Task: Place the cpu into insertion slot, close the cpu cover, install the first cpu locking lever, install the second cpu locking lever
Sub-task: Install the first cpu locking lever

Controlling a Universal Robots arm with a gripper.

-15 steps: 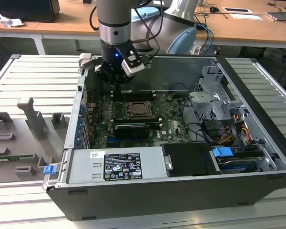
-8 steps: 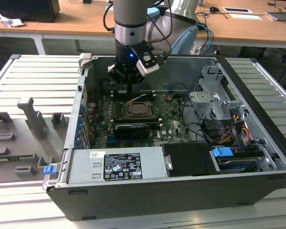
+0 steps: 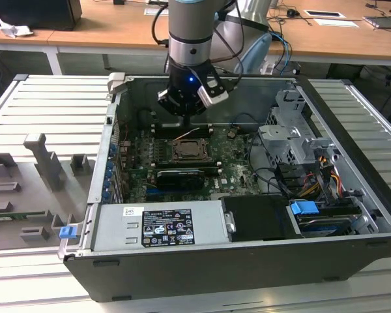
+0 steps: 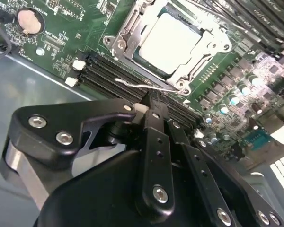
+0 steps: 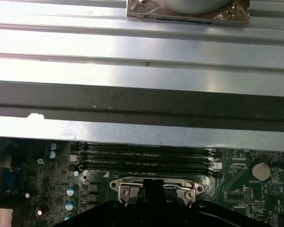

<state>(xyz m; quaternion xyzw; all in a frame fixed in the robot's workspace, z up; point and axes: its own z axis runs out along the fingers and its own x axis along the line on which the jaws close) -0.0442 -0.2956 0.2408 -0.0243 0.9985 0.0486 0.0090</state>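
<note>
The cpu (image 4: 173,40), a pale square chip, lies in the insertion slot (image 3: 190,151) on the green board. The cpu cover (image 4: 124,38), a silvery frame, is down around it, and the chip shows through its window. A thin wire locking lever (image 4: 132,84) runs along the socket's back side and stands slightly off the board. My gripper (image 4: 154,101) hangs just above that side of the socket, with its black fingers together and their tips right by the wire. In the exterior view the gripper (image 3: 186,109) is over the board behind the socket. The first wrist view shows the cover's edge (image 5: 128,189).
Long black memory slots (image 4: 109,71) lie between the gripper and the case wall. The open computer case (image 3: 104,195) holds a power supply (image 3: 159,225) at the front and a drive cage (image 3: 290,134) with cables on the exterior view's right. Grey fixtures (image 3: 45,160) stand outside on the left.
</note>
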